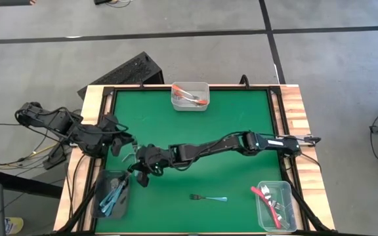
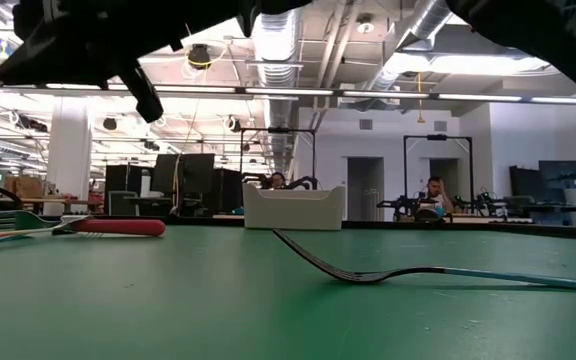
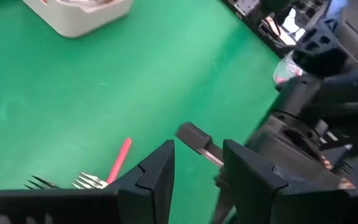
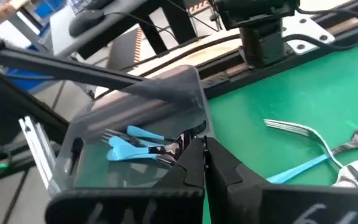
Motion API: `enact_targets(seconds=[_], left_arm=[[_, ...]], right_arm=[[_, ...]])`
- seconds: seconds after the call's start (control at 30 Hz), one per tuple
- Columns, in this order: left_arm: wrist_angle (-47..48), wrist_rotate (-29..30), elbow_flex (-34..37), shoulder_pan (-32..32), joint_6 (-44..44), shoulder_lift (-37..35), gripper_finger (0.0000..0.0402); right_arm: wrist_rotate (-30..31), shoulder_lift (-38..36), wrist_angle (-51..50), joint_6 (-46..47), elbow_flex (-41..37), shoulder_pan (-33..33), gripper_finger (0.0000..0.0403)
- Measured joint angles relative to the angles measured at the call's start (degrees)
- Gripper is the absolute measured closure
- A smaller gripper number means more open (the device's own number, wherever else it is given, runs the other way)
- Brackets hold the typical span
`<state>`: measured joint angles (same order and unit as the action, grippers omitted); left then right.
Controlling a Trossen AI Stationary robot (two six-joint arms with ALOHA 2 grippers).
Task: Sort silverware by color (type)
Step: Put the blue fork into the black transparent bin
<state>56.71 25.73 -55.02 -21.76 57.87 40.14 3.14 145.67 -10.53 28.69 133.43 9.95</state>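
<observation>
My right gripper [image 4: 204,155] reaches across the table to the clear bin [image 1: 105,208] at the near left and is shut on a light blue fork [image 4: 135,149] above it. Several blue forks [image 1: 112,195] lie in that bin. My left gripper [image 3: 197,171] hovers open at the left edge, with nothing between its fingers. Below it, loose forks lie flat on the mat, one with a red-pink handle [image 3: 120,158]. Another blue fork [image 1: 209,197] lies flat near the front edge. My right gripper has the silver end [image 4: 178,144] of the light blue fork at its fingertips, and the fingers hide the exact spot. It slants down from the table's right side. The blue handle reaches away from the fingers, over the inside of the bin.
A bin with orange forks [image 1: 189,96] stands at the far middle. A bin with red-pink forks [image 1: 275,204] is at the near right. More loose forks [image 4: 291,128] lie beside the blue bin. My right arm [image 1: 215,145] spans the table's middle.
</observation>
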Motion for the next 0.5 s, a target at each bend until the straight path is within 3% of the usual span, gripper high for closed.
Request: enact_targets(seconds=[0.37,0.5], left_arm=[[0.49,4.53,0.0,0.0,-1.25,-0.02,0.0279],[0.79,4.55,0.0,0.0,-1.23,-0.02,0.0279]], right_arm=[[-0.52,0.0,-1.34,-3.1,0.0,0.18,0.0375],[-4.62,0.0,-1.24,-3.91,0.0,0.16,0.0374]])
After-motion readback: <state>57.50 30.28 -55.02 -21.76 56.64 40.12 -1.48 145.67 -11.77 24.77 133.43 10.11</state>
